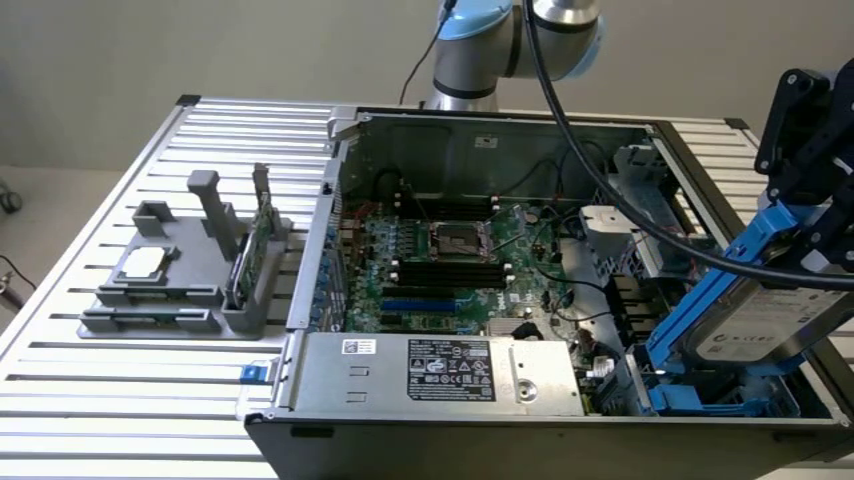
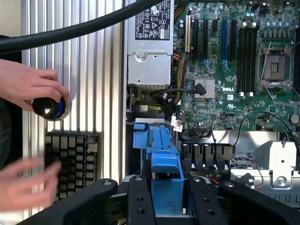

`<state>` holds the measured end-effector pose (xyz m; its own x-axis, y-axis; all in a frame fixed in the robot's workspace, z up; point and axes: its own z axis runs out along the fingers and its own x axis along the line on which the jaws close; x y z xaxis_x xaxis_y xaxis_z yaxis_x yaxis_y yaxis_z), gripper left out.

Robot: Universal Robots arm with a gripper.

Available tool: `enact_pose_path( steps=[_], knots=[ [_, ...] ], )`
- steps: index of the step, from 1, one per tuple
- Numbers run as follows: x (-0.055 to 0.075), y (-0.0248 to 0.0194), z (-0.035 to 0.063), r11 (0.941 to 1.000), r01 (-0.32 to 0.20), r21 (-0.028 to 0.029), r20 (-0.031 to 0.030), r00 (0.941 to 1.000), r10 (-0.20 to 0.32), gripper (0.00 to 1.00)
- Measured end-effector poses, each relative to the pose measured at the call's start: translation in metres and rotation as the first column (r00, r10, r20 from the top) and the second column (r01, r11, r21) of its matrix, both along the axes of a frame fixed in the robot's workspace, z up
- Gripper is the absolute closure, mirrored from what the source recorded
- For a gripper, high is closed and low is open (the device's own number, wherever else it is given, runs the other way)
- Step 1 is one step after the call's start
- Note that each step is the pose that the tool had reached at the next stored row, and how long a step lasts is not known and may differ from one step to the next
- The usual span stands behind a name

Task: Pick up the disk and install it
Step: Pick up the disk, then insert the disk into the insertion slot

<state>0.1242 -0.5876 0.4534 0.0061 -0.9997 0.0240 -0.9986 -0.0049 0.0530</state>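
Fingers (image 2: 140, 199) closed on the disk (image 1: 767, 315), gripping its blue carrier. Disk hangs tilted at right of exterior view, lower end over the open computer case (image 1: 467, 125) corner at frame's lower right. Case sits on slatted bench (image 1: 120, 410). Wrist view: person's hand (image 2: 21, 82) on a black knob (image 2: 49, 108).

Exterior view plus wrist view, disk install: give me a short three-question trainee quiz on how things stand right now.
1. True or false: the disk lies flat on the slatted table.
2. What clamps the disk's blue carrier? A) the gripper B) a person's hand C) nothing
3. In the exterior view, at which side of the computer case does the disk hang?
Key: 1 false; 2 A; 3 the exterior view's right, tilted above the case's bay.
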Motion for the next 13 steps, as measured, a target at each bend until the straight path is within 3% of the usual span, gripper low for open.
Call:
enact_pose_path(
  steps=[13],
  knots=[
    [0.0,0.0,0.0,1.0,0.0,-0.0001,0.0,1.0,0.0,0.67]
  ],
)
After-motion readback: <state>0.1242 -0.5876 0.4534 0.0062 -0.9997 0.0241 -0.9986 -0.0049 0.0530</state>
